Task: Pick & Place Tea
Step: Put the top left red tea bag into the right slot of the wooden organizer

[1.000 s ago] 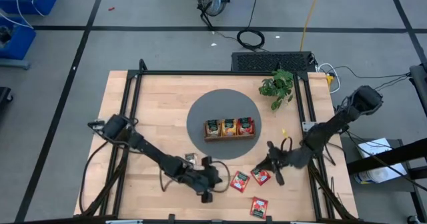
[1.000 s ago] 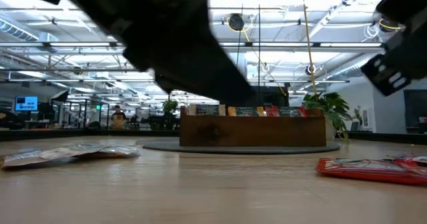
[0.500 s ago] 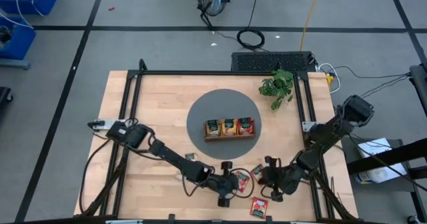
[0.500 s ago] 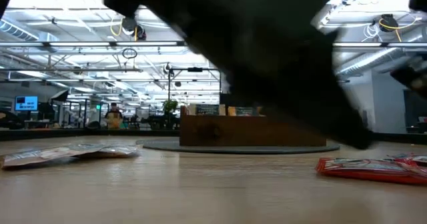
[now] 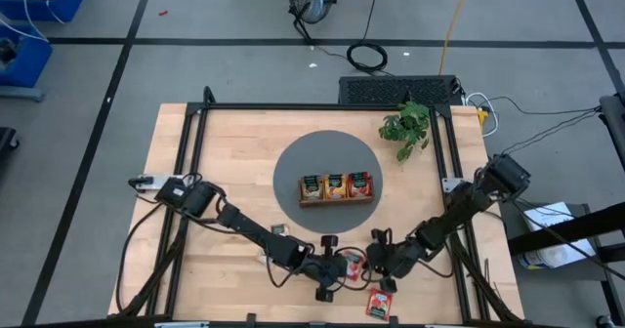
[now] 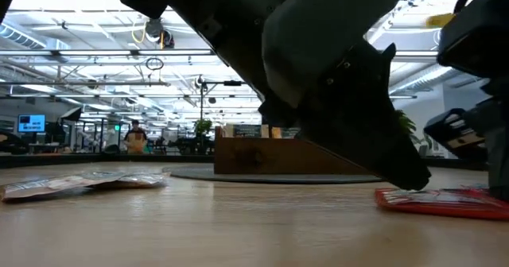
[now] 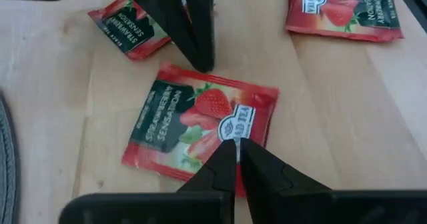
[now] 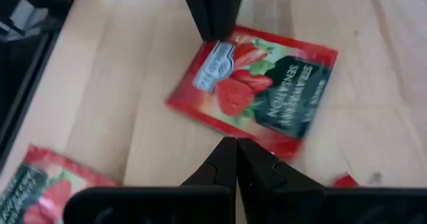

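Three red tea sachets lie flat near the table's near edge. My left gripper (image 5: 342, 266), slightly open, and my right gripper (image 5: 368, 262), shut, meet from opposite sides over the middle red sachet (image 7: 203, 127), seen also in the right wrist view (image 8: 260, 84). A second red sachet (image 7: 130, 31) and a third red sachet (image 7: 343, 7) lie close by. The wooden tray (image 5: 337, 199) holds tan, yellow and red sachets. Pale sachets (image 6: 79, 183) lie toward the left. My left gripper rests its slightly open fingertips (image 7: 227, 159) on the middle red sachet's edge by the round logo (image 7: 235, 127), slanting down from the table's left. The sachet lies flat on the table. My right gripper's shut tips (image 7: 200, 57) stand at the sachet's opposite edge (image 7: 180, 69); whether they touch it, I cannot tell.
The tray sits on a round grey mat (image 5: 293, 167) at the table's middle. A small green plant (image 5: 405, 128) stands at the far right. A black frame (image 5: 195, 123) runs along the table's edges. The near edge lies just in front of the sachets.
My left gripper has swept along the near side toward the table's right, reaching the red sachets. My right gripper has moved toward the near edge and to the left, closing in on the same sachet from the other side.
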You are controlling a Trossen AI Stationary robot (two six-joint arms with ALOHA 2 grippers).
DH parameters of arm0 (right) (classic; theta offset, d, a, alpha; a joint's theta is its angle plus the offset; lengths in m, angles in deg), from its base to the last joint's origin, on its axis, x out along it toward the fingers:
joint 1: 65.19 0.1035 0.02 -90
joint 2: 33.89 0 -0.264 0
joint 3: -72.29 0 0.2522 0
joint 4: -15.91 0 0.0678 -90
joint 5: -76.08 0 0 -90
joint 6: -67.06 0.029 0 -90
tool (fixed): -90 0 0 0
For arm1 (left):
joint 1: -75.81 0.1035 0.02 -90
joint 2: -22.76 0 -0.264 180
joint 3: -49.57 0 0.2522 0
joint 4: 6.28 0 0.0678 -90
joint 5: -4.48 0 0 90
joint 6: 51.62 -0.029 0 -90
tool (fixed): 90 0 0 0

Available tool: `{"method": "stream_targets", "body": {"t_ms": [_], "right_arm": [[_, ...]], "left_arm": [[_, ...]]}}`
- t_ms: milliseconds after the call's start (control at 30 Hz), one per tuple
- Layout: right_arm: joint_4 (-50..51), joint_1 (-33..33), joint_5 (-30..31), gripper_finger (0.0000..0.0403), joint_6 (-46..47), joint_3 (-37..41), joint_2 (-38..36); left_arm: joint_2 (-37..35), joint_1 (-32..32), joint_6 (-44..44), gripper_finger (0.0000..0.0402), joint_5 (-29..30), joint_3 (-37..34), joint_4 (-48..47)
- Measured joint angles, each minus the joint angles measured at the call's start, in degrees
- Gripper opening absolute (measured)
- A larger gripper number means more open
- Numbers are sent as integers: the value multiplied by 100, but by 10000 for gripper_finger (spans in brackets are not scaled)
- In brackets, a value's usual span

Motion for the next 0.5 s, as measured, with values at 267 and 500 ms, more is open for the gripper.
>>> {"method": "stream_targets", "body": {"t_ms": [267, 500], "right_arm": [[-698, -205, -92, 0, -315, 5, 329], [-1360, -311, -335, 0, -346, 1, 735]], "left_arm": [[0, -33, 72, 32, 8, -4, -190], [0, -28, 107, 33, 10, -4, -229]]}}
